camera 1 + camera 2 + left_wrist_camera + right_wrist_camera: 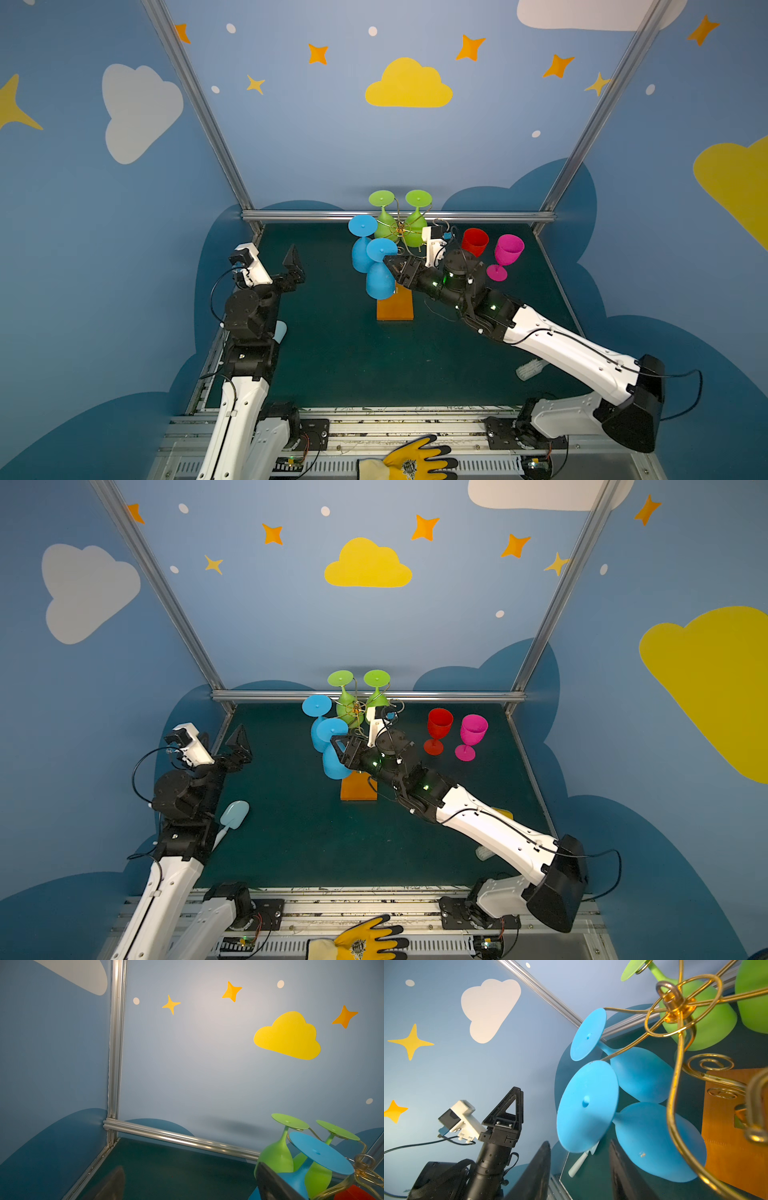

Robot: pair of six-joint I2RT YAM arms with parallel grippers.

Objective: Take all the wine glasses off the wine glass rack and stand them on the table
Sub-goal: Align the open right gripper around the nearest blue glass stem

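Looks light, slick plastic: pinch the stem (pixel 615 1117) of the near blue wine glass (pixel 654 1142). Your right fingers (pixel 537 1172) stand half-spread, left fingers (pixel 294 255) wide.

Right gripper (pixel 390 264): fingers (pixel 537 1169) blurred, roots cut by frame edge. Just past jaws, near blue glass's foot hides most of its own stem.

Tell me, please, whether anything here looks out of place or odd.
A yellow work glove lies on the metal rail at the front, off the mat, unlike everything else. Nothing looks spilled or broken.
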